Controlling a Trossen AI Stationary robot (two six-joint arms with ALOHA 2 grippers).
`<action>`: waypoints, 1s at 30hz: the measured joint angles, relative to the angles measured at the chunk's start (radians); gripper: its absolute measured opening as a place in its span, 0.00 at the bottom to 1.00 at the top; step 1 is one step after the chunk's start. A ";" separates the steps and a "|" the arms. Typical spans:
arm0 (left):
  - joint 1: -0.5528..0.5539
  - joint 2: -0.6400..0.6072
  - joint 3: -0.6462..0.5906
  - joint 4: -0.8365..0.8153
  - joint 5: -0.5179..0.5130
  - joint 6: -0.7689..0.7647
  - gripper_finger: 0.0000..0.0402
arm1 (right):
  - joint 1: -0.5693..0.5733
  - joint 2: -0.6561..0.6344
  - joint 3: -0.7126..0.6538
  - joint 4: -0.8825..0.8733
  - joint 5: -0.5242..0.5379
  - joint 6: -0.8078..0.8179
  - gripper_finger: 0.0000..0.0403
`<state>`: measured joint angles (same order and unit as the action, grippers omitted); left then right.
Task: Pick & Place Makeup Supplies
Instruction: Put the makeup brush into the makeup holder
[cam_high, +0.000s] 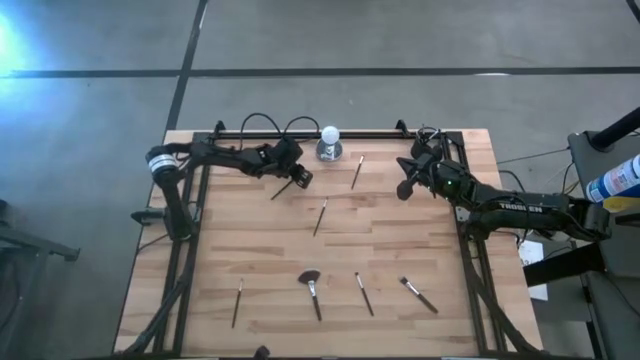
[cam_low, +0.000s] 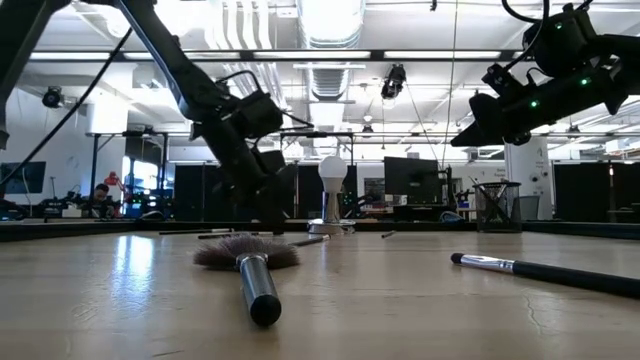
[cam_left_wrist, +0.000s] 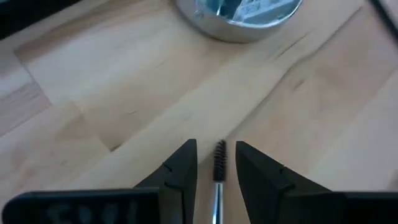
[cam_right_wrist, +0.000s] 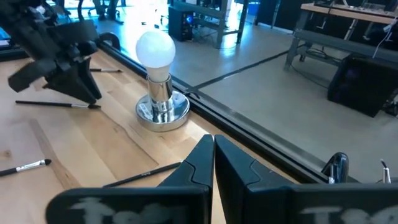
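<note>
Where end effector (cam_left_wrist: 214, 165) parts, spoolie brush (cam_left_wrist: 219, 171) between.

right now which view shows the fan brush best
The low view: the fan brush lies close, with bristles and handle large in frame. The high view shows it small near the table's front edge. Neither wrist view shows it.

spoolie brush (cam_left_wrist: 219, 163) between left tool (cam_left_wrist: 216, 163) fingers

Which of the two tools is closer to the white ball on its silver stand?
Left. The left tool sits just beside the white ball; the right tool hangs farther off.
</note>
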<state>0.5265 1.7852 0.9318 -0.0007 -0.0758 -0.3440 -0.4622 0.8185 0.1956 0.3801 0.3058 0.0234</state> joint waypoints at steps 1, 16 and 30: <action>0.002 0.006 0.000 -0.002 -0.001 0.001 0.26 | 0.000 0.000 -0.001 0.000 0.000 0.000 0.02; 0.000 0.030 0.000 -0.007 -0.014 0.002 0.01 | 0.000 0.000 -0.003 0.000 0.000 0.000 0.02; -0.094 -0.135 -0.089 0.279 -0.061 -0.005 0.00 | 0.000 0.001 -0.015 -0.003 -0.002 0.003 0.02</action>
<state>0.4321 1.6507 0.8430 0.2787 -0.1364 -0.3491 -0.4625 0.8197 0.1810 0.3772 0.3043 0.0262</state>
